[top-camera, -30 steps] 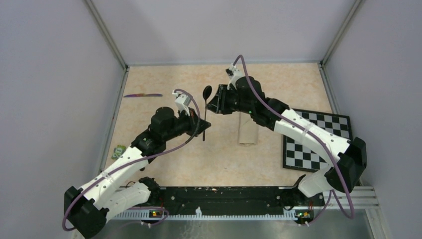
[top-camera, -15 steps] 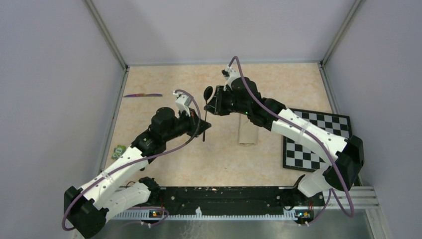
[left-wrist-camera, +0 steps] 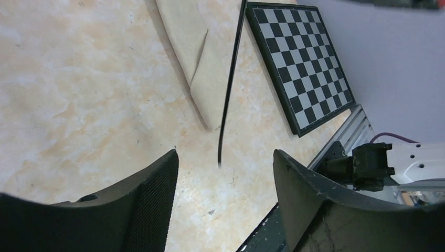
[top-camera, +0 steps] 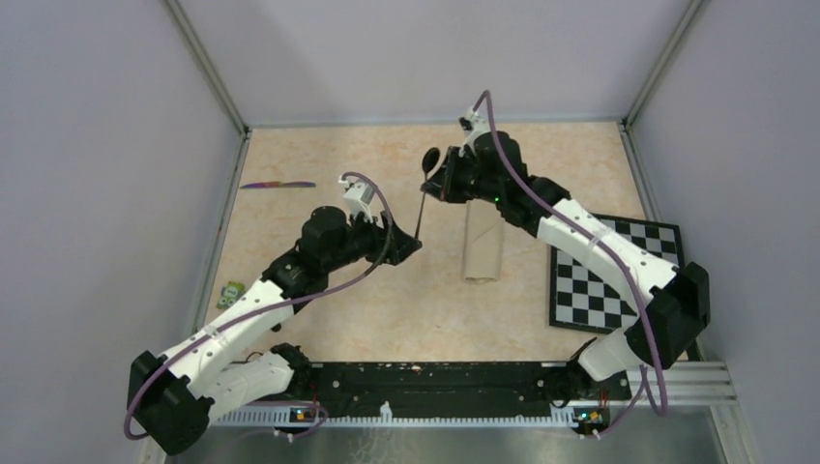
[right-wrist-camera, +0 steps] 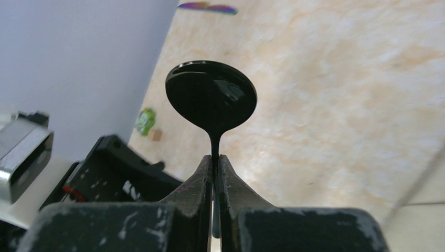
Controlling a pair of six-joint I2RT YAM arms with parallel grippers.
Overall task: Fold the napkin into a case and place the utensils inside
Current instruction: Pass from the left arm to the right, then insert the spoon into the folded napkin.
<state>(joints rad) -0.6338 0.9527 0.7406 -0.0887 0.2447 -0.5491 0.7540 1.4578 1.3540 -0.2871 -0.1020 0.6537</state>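
The black spoon (top-camera: 431, 158) hangs in the air, bowl up. My right gripper (top-camera: 440, 179) is shut on its neck just below the round bowl (right-wrist-camera: 211, 97). Its thin handle (left-wrist-camera: 231, 84) runs down toward my left gripper (top-camera: 408, 247), which is open; the handle's tip sits level with the fingertips (left-wrist-camera: 157, 189) and touches neither. The napkin (top-camera: 483, 253), folded into a narrow beige case, lies on the table right of the left gripper and shows in the left wrist view as the napkin (left-wrist-camera: 194, 47). The purple knife (top-camera: 278, 184) lies at the far left of the table.
A black-and-white checkerboard (top-camera: 614, 275) lies to the right of the case, under the right arm. A small green object (top-camera: 230, 293) sits at the table's left edge. Grey walls close in the table on three sides.
My right gripper has shut on the spoon's neck and moved right and back with it. My left gripper has opened and let go of the handle.
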